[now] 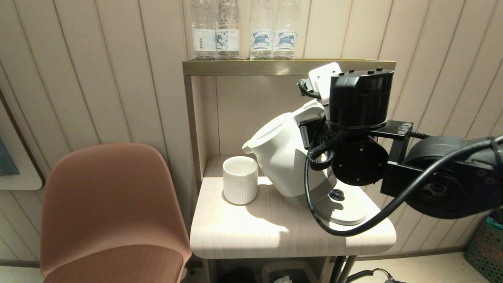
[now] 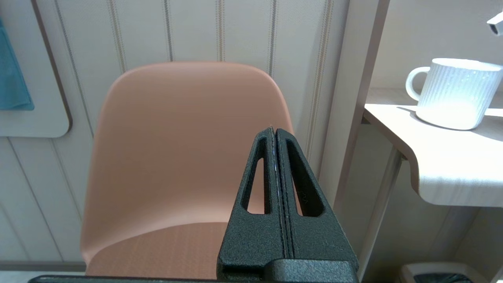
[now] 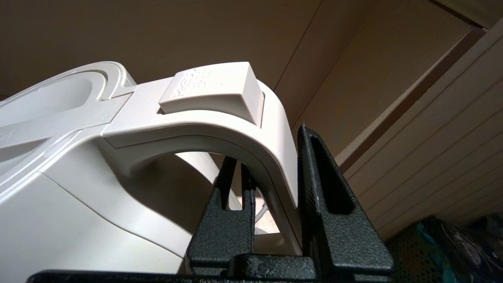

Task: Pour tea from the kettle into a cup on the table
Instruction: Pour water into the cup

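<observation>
Kettle held by handle in right gripper jaws, tilted, spout toward cup at 9 o'clock on desk; left gripper jaws pressed together, parked.

The right gripper clamps the kettle's handle; the left gripper, fingers pressed together, hangs well left of it.

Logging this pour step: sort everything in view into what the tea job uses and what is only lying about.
In use:
- kettle, tilted, spout over the cup
- cup
- table
- kettle base
- right pincer, shut on the kettle handle

Lying about:
- water bottles on the shelf top
- chair
- left pincer, shut, facing the chair
</observation>
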